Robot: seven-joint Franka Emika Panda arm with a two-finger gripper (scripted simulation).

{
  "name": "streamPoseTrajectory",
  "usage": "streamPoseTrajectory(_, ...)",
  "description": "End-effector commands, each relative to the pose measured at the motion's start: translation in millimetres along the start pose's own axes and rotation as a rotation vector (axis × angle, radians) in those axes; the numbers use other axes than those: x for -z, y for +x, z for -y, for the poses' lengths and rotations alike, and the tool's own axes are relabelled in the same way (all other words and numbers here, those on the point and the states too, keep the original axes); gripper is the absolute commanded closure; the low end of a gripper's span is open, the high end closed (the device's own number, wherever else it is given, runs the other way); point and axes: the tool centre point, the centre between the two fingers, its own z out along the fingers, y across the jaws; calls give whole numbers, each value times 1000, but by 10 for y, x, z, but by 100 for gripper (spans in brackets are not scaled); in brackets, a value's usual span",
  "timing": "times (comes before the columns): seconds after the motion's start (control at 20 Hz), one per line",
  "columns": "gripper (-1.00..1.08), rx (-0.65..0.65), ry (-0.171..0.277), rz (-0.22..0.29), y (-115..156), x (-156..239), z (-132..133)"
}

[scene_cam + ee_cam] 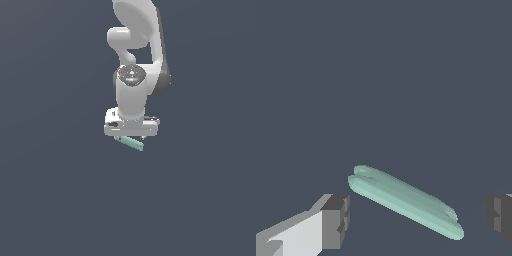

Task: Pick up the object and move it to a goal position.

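Wrist view, going across: one finger pad point(336, 220) at one side, the object point(405, 200) lying between, 2nd pad at the other side. Gripper point(418, 217) spread wide — clear gaps both sides, nothing gripped. Pale teal bar lies skewed to the line between the pads, so the jaws would close more along its length than across its slim width. Exterior view: arm point(132, 95) points straight down, bar just below the hand. Judgement: pre-grasp alignment; pick not yet made, goal position not visible.
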Motion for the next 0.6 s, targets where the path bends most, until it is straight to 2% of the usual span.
streamPoseTrajectory(0.0, -92, 0, 0, 0, 0, 0, 0)
streamPoseTrajectory(0.55, -92, -21, -19, 23, -47, 28, -243)
